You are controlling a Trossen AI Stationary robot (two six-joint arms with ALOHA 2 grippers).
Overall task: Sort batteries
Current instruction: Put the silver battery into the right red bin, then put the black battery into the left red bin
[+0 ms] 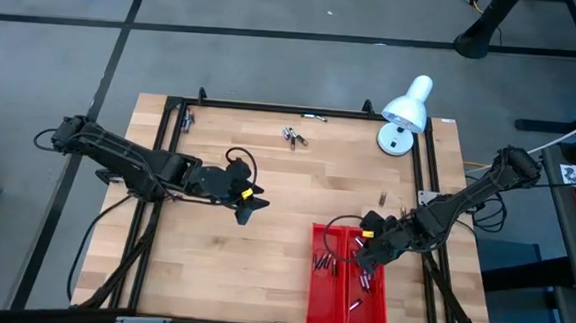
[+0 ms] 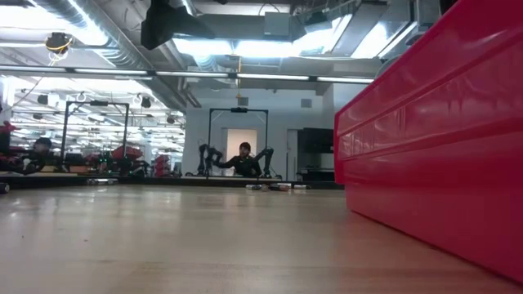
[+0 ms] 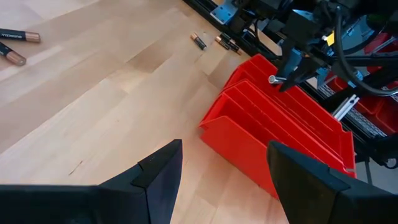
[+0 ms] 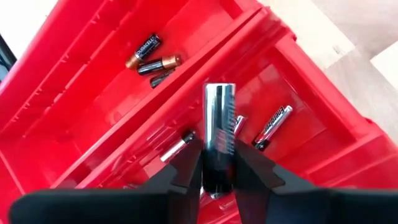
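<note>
The right end effector (image 4: 217,168) is pinching a silvery battery (image 4: 219,140) between its fingers, the cell standing lengthwise out from the tips. Directly beneath it is lying the right-hand compartment of the red tray (image 4: 298,56), already holding other silvery batteries (image 4: 272,127); beyond the divider, the neighbouring compartment is holding copper-topped cells (image 4: 149,56). The release is best made, in my judgement, while the cell is hanging well inside the compartment walls, low enough not to bounce over the divider. Farther off, the left end effector (image 1: 246,209) is waiting with fingers spread above bare bench (image 1: 221,268), holding nothing. Loose batteries (image 1: 293,137) are lying at the bench's far edge.
</note>
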